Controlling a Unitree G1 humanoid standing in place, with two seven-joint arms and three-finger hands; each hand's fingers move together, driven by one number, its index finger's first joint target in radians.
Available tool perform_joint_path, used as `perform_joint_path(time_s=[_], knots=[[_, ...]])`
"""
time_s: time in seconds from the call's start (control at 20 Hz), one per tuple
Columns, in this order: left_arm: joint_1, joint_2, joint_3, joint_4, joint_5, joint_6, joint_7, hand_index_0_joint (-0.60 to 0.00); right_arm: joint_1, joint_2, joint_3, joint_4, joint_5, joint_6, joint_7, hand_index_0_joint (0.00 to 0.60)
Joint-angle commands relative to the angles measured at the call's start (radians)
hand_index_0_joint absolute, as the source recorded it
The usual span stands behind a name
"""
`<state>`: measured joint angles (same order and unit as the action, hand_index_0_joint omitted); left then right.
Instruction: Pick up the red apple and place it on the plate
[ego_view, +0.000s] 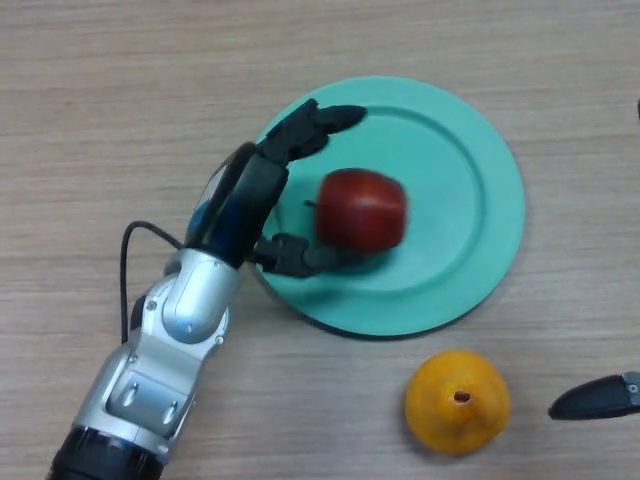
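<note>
A red apple (362, 209) lies on its side on the teal plate (480, 170), left of the plate's middle. My left hand (262, 185) reaches over the plate's left rim. Its fingers (320, 122) stretch out straight above and behind the apple, and the thumb (300, 254) sits just below the apple's left side. The hand is open and the apple rests on the plate between fingers and thumb. Only a fingertip of my right hand (597, 398) shows at the lower right edge.
An orange (457, 402) sits on the wooden table just below the plate's front rim, between the plate and the right hand.
</note>
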<state>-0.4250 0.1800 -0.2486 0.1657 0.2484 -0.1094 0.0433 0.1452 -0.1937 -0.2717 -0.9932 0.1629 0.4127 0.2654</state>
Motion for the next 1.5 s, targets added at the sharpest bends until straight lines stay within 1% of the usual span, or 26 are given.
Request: perform_joint_path(time_s=[0.05, 0.1, 0.15, 0.2, 0.25, 0.35, 0.4, 0.5, 0.6, 0.65, 0.75, 0.8, 0.9, 1.0, 1.05, 1.1, 1.25, 1.35, 1.5], knots=[[-0.046, 0.01, 0.045, -0.078, -0.053, -0.093, 0.049, -0.501, -0.01, -0.016, -0.052, -0.054, 0.018, -0.156, -0.008, 0.0], [-0.045, 0.01, 0.051, -0.087, -0.061, -0.086, 0.044, -0.35, -0.012, -0.018, -0.049, -0.054, 0.016, -0.154, -0.01, 0.0], [-0.043, 0.01, 0.058, -0.096, -0.067, -0.082, 0.04, -0.25, -0.013, -0.02, -0.045, -0.054, 0.013, -0.152, -0.013, 0.0], [-0.038, 0.01, 0.074, -0.117, -0.078, -0.074, 0.031, -0.1, -0.018, -0.023, -0.032, -0.054, 0.004, -0.147, -0.021, 0.0], [-0.033, 0.01, 0.092, -0.142, -0.085, -0.072, 0.03, -0.003, -0.021, -0.029, -0.015, -0.054, -0.004, -0.142, -0.031, 0.0], [-0.02, 0.01, 0.119, -0.205, -0.09, -0.025, 0.01, 0.0, -0.028, -0.037, -0.001, -0.054, -0.004, -0.132, -0.042, 0.0], [-0.018, 0.01, 0.136, -0.213, -0.025, -0.021, 0.032, 0.0, -0.032, -0.044, 0.006, -0.054, -0.006, -0.128, -0.049, 0.0], [0.007, 0.01, 0.175, -0.272, 0.032, -0.018, 0.015, 0.0, -0.034, -0.051, 0.013, -0.054, -0.005, -0.125, -0.056, 0.0], [0.039, 0.014, 0.217, -0.363, 0.03, 0.006, -0.008, 0.0, -0.047, -0.053, 0.024, -0.054, -0.02, -0.114, -0.054, 0.0], [0.057, 0.018, 0.231, -0.42, 0.004, 0.037, -0.019, 0.0, -0.056, -0.055, 0.027, -0.054, -0.025, -0.107, -0.054, 0.0], [0.122, 0.033, 0.259, -0.585, -0.108, 0.127, -0.066, 0.0, -0.066, -0.061, 0.031, -0.054, -0.018, -0.101, -0.056, 0.0], [0.149, 0.047, 0.279, -0.662, -0.168, 0.187, -0.093, 0.0, -0.076, -0.061, 0.037, -0.054, -0.021, -0.093, -0.053, 0.0], [0.188, 0.075, 0.33, -0.755, -0.256, 0.25, -0.114, 0.0, -0.107, -0.062, 0.037, -0.053, -0.023, -0.055, -0.042, 0.0], [0.258, 0.092, 0.391, -0.869, -0.399, 0.34, -0.134, 0.0, -0.131, -0.071, 0.034, -0.054, -0.012, -0.028, -0.045, 0.0], [0.286, 0.101, 0.42, -0.908, -0.441, 0.359, -0.137, 0.0, -0.143, -0.074, 0.036, -0.054, -0.01, -0.02, -0.049, 0.0], [0.324, 0.1, 0.454, -0.941, -0.488, 0.365, -0.137, 0.0, -0.158, -0.079, 0.044, -0.049, -0.014, -0.01, -0.05, 0.0], [0.399, 0.097, 0.516, -0.972, -0.538, 0.338, -0.137, 0.0, -0.178, -0.087, 0.056, -0.03, -0.019, 0.002, -0.045, 0.0], [0.421, 0.097, 0.543, -0.962, -0.546, 0.318, -0.151, 0.0, -0.188, -0.09, 0.054, -0.012, -0.017, -0.006, -0.041, 0.0], [0.425, 0.096, 0.548, -0.913, -0.499, 0.269, -0.144, 0.0, -0.207, -0.098, 0.059, 0.008, -0.015, 0.004, -0.047, 0.0]])
